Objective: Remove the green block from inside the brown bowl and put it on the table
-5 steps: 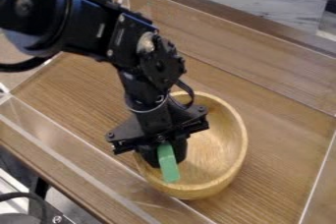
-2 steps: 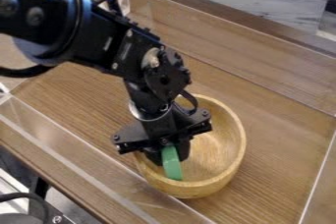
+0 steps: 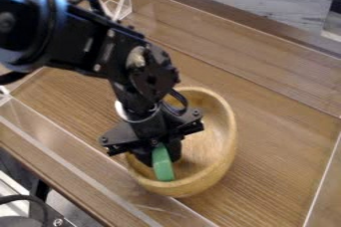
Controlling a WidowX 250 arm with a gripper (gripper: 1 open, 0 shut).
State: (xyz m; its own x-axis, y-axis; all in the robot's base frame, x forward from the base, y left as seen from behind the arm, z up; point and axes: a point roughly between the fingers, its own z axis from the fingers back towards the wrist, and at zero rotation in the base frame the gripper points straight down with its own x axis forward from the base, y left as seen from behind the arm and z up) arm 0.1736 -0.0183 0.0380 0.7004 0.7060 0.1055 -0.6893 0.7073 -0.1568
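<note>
Gripper (image 3: 158, 151) clamped on the upper end of the green block (image 3: 162, 163), jaws tight. Block stands near upright, its lower end inside the brown bowl (image 3: 220, 141), toward the near wall. Bowl looks tipped. Block likely light, stiff, matte, unlikely to slip; an end grip across the thin faces suits it. Table (image 3: 273, 92) bare beyond the bowl.

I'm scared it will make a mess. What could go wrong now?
The tool is shut on the green block, which still reaches down inside the brown bowl. The bowl looks tipped, so it might get dragged or flipped. The block could also slip out and drop back in instead of reaching the table.
</note>
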